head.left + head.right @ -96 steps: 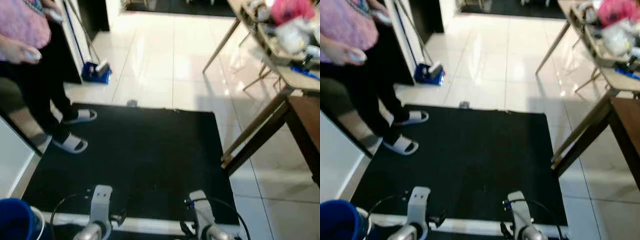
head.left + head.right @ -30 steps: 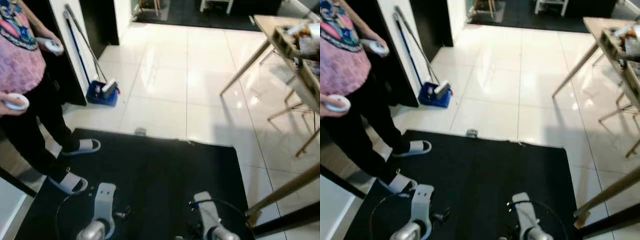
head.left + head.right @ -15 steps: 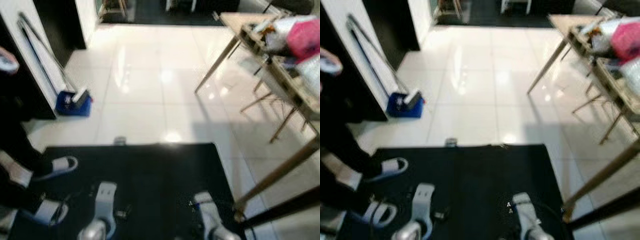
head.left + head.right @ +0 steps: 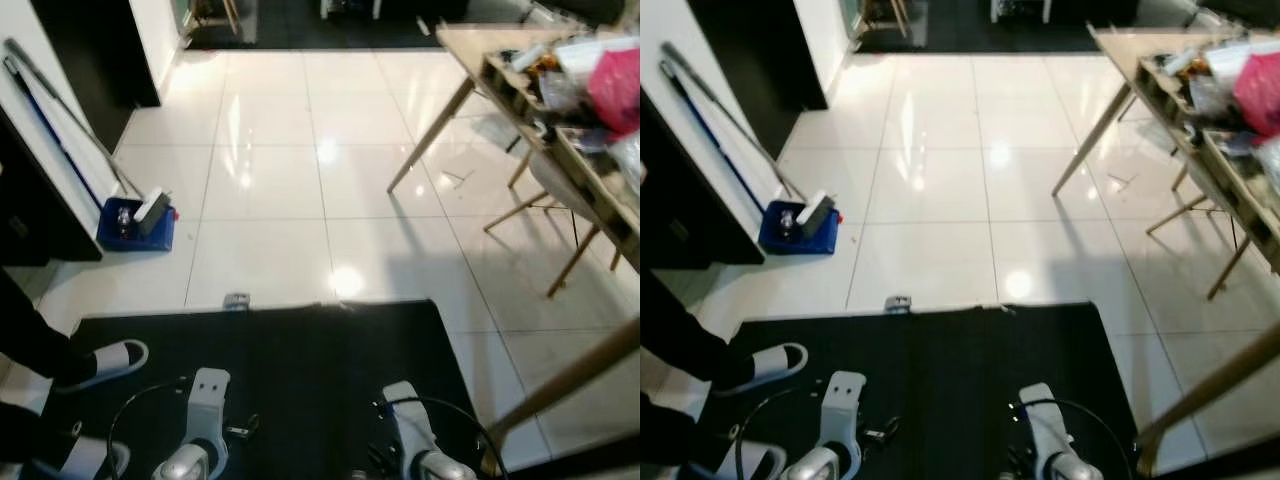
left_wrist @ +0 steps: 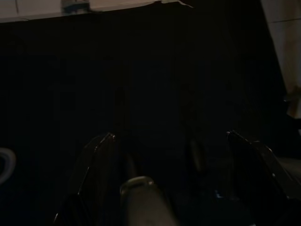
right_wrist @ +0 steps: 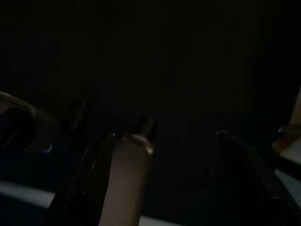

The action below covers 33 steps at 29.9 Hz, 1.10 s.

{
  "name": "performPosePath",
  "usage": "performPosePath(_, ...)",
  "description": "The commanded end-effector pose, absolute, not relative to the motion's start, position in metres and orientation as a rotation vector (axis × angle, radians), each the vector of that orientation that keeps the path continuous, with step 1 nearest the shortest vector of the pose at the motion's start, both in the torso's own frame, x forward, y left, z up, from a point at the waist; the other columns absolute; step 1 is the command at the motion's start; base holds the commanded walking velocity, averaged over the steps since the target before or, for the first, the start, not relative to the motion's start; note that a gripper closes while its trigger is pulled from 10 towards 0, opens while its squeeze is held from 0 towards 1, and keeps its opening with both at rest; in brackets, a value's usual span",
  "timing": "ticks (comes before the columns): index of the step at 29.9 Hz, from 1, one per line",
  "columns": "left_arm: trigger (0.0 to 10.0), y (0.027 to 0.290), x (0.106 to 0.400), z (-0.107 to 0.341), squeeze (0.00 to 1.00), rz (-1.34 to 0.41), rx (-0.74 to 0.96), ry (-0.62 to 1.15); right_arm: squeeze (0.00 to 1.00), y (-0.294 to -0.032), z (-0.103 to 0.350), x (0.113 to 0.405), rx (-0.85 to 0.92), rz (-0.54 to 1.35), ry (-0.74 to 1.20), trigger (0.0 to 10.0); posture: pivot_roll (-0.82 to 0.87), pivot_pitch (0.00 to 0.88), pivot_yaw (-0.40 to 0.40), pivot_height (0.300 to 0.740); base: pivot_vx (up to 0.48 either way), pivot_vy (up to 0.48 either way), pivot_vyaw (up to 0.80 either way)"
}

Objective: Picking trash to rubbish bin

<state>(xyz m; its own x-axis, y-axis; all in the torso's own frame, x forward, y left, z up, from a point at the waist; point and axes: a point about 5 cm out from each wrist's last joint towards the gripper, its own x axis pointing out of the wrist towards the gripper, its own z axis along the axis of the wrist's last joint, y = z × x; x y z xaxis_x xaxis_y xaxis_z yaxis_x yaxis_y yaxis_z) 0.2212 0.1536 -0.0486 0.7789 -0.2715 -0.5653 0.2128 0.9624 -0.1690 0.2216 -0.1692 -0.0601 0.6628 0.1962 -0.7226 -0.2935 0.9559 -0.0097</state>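
Note:
A small grey piece of trash (image 4: pixel 236 300) lies on the white tile, right at the far edge of the black mat (image 4: pixel 300 360); it also shows as a small object (image 5: pixel 75 5) beyond the mat in the left wrist view. Both silver arms hang low over the mat's near part, the left arm (image 4: pixel 206 400) and the right arm (image 4: pixel 404 420), well short of the trash. In the dark wrist views my left gripper (image 5: pixel 171 141) and my right gripper (image 6: pixel 164 136) are open, with nothing between the fingers.
A person's legs in white slippers (image 4: pixel 112 358) stand on the mat's left side. A blue dustpan and a broom with long handles lean at the left wall. A wooden table (image 4: pixel 560 130) with clutter and slanted legs stands at the right. White tiles (image 4: pixel 300 150) stretch ahead.
The whole picture has shifted, so the camera has moved: the person now shows as legs at the left edge and the trash sits lower in the picture. Both arms still hang low.

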Motion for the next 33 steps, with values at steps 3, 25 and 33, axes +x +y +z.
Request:
performPosePath(3,10.0,0.1573,0.2116,-0.0555,0.0,-0.253,-0.1,0.667,0.0,-0.1612,-0.0677,0.2104,-0.12,0.301,0.837,10.0,-0.03,0.158,-0.009,0.74,0.311,0.0,0.0)
performPosePath(25,10.0,0.1561,0.2109,-0.0559,0.0,-0.251,-0.104,0.668,0.0,-0.16,-0.0672,0.2114,-0.12,0.316,0.838,10.0,-0.03,0.158,-0.014,0.74,0.31,0.0,-0.02)
performPosePath(33,10.0,0.1567,0.2113,-0.0556,0.0,-0.252,-0.103,0.667,0.0,-0.1595,-0.0677,0.2105,-0.118,0.318,0.839,10.0,-0.03,0.158,-0.011,0.74,0.308,0.0,-0.62)
